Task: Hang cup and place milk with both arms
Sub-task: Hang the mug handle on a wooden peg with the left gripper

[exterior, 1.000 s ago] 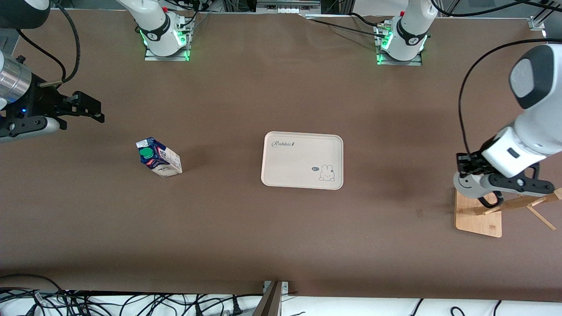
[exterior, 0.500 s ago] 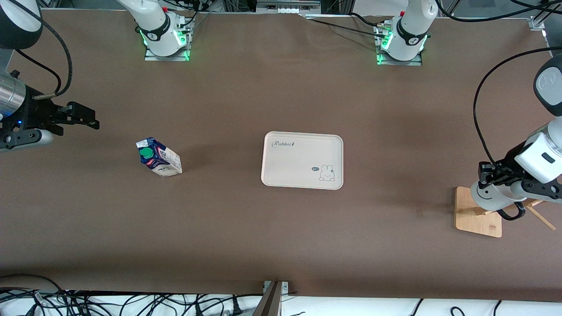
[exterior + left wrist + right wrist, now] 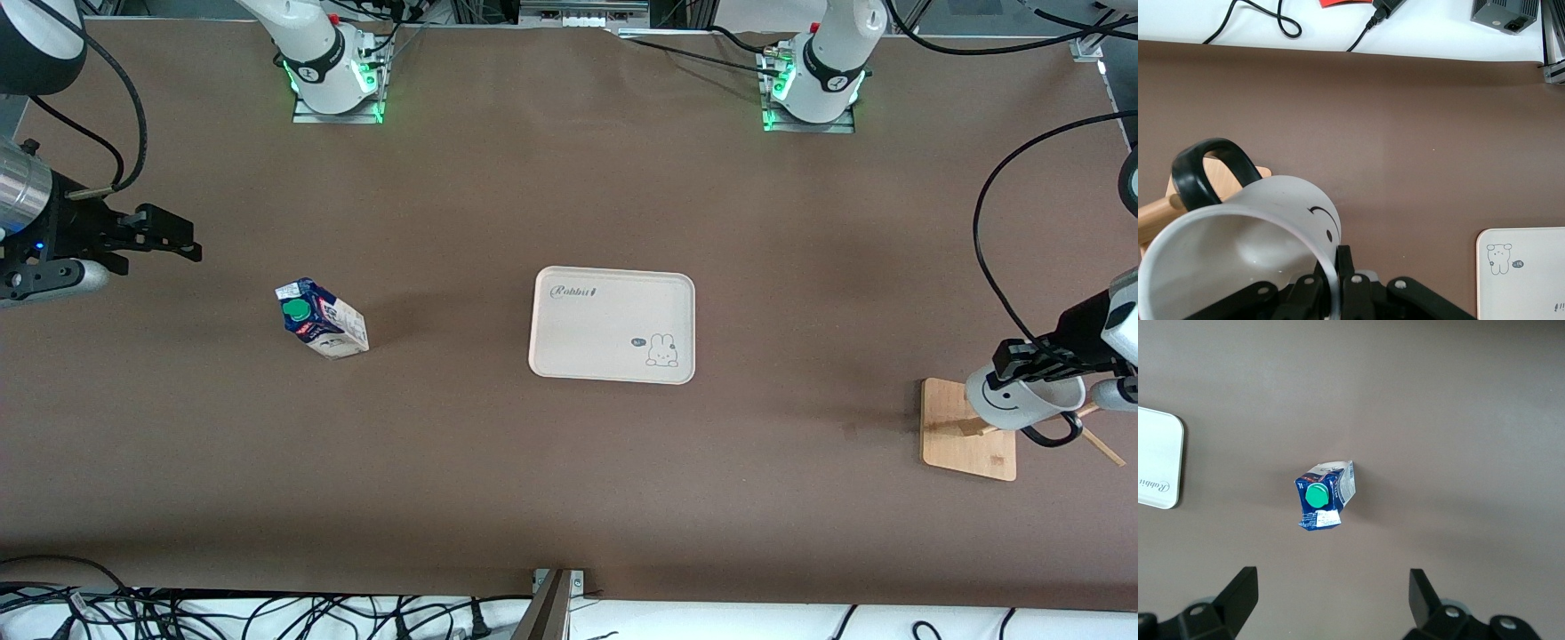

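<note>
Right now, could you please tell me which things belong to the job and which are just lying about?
Job:
cup, clamped in left tool over wooden rack
milk
tray
right tool, open

Lying about:
cables

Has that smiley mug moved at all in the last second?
Yes. Held by the left gripper, the cup has shifted across the wooden rack toward the left arm's end of the table.

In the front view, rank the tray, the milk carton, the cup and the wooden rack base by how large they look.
1. tray
2. wooden rack base, partly hidden by the cup
3. milk carton and cup: alike; the cup is held up in the left gripper, nearer the camera, so unranked.
</note>
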